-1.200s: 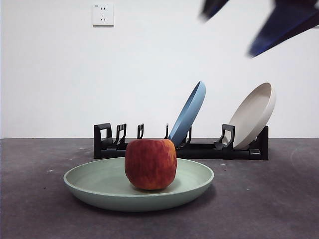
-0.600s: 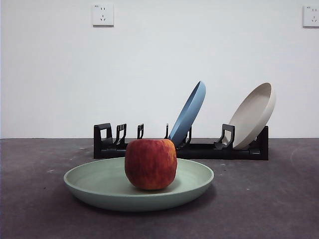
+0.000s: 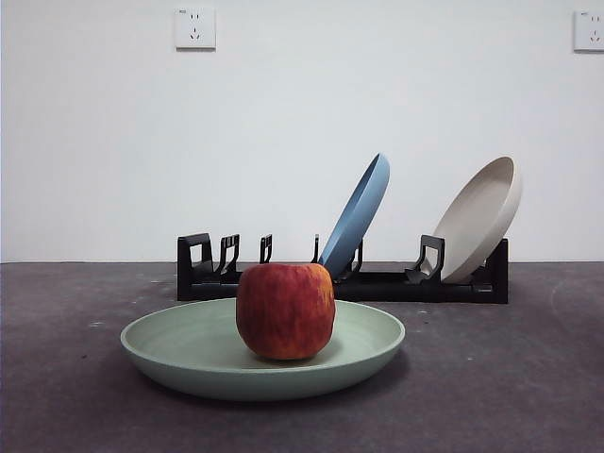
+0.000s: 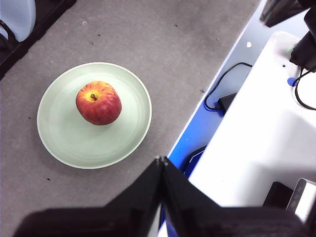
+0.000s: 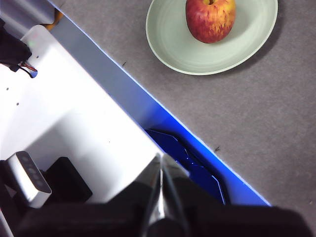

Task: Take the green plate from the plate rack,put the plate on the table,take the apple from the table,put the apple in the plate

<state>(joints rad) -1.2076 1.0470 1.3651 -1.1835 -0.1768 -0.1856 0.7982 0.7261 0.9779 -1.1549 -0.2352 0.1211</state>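
Observation:
The red apple (image 3: 285,310) sits upright in the pale green plate (image 3: 189,354), which lies flat on the dark grey table (image 3: 491,377) in front of the black plate rack (image 3: 377,283). The apple (image 4: 98,102) and green plate (image 4: 64,138) show in the left wrist view, and the apple (image 5: 210,18) and plate (image 5: 173,39) in the right wrist view. My left gripper (image 4: 161,160) is shut and empty, high above the table's edge. My right gripper (image 5: 161,157) is shut and empty, also high over the table's edge. Neither arm shows in the front view.
A blue plate (image 3: 357,214) and a beige plate (image 3: 479,219) lean in the rack. Beyond the table's blue edge (image 4: 197,133) lies a white surface (image 4: 261,138) with cables and small devices. Two wall sockets (image 3: 194,27) are on the white wall.
One second ago a blurred dark arm was at the front view's top right; it has left that view. The apple and plates have not moved.

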